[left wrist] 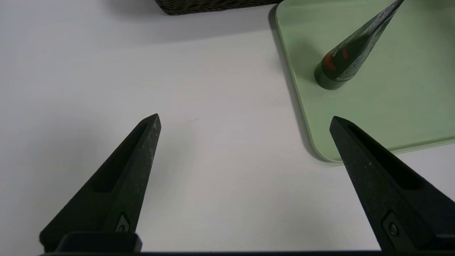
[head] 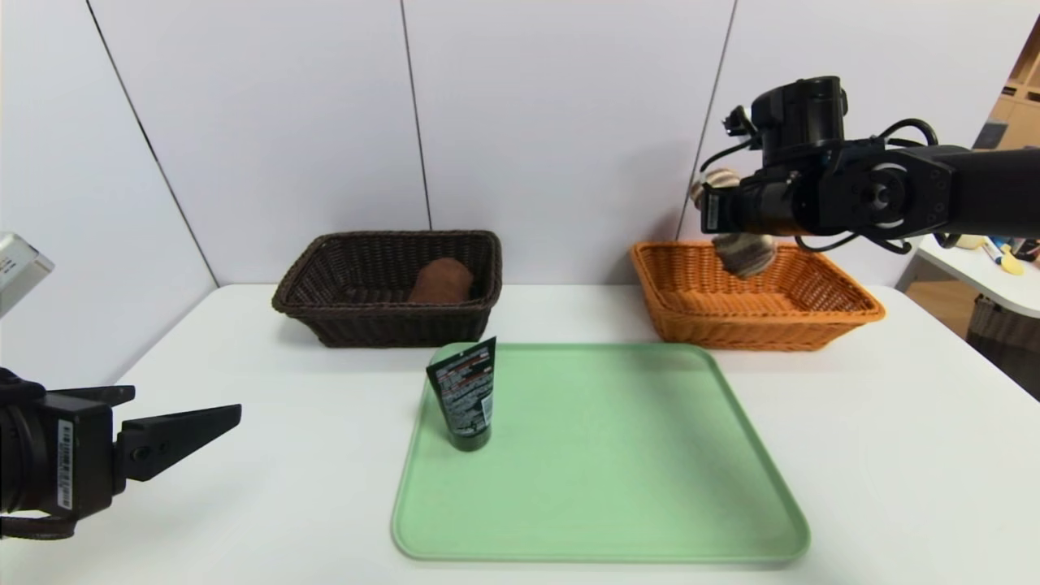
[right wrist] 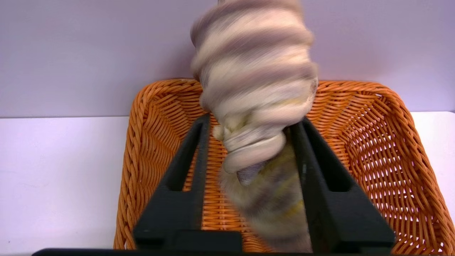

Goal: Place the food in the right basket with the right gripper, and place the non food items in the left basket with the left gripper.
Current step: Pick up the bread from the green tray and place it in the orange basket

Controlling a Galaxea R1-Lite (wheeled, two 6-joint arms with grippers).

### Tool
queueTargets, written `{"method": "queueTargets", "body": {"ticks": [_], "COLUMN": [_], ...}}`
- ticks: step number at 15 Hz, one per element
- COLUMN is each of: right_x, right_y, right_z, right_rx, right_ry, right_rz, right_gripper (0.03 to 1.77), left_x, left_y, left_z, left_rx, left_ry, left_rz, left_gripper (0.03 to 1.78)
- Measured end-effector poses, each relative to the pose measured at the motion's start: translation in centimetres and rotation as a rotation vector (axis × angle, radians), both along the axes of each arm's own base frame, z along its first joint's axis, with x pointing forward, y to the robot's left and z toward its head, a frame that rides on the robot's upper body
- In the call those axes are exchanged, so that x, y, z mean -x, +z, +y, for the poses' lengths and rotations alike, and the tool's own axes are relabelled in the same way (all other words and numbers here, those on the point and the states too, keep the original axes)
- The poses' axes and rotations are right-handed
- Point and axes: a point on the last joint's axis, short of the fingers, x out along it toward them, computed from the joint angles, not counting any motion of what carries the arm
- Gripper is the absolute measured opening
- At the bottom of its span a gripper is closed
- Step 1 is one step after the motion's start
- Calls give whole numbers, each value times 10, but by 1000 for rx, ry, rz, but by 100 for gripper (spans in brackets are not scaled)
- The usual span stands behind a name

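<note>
The food, a pale loaf with brown-purple stripes (right wrist: 254,71), hangs motion-blurred between the fingers of my right gripper (right wrist: 253,119) over the right basket (right wrist: 149,124), the orange one. The jaws stand apart: a gap shows on one side, the other finger touches the loaf. In the head view the loaf (head: 743,253) sticks out below the right gripper (head: 723,213) above the orange basket (head: 812,321). The dark tube (head: 465,398) stands upright on the green tray (head: 617,455). The brown object (head: 441,282) lies in the left basket (head: 325,260). My left gripper (head: 185,402) hovers open and empty, left of the tray.
In the left wrist view the tube (left wrist: 350,53) stands on the tray (left wrist: 391,106) beyond the left gripper (left wrist: 245,116), with the dark basket's wall (left wrist: 213,5) farther off. A side desk (head: 991,276) with small items lies past the table's right edge.
</note>
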Motion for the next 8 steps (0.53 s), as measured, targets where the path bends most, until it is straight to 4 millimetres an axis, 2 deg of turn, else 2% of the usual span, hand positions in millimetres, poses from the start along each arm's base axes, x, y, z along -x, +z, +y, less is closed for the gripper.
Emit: {"method": "queueTargets", "body": {"ticks": [4,8], "right_x": [0,0], "right_y": [0,-1], "right_z": [-1,-2], "right_rx": [4,9], "right_ry": [-6,-7], "right_rz": [1,6], "right_gripper": [119,140], "left_x": [0,0], "left_y": [1,1], "left_z": [0,0], "left_rx": [2,1], "left_ry": [1,0], "left_rz": [-3,-3], "left_gripper": [169,169]}}
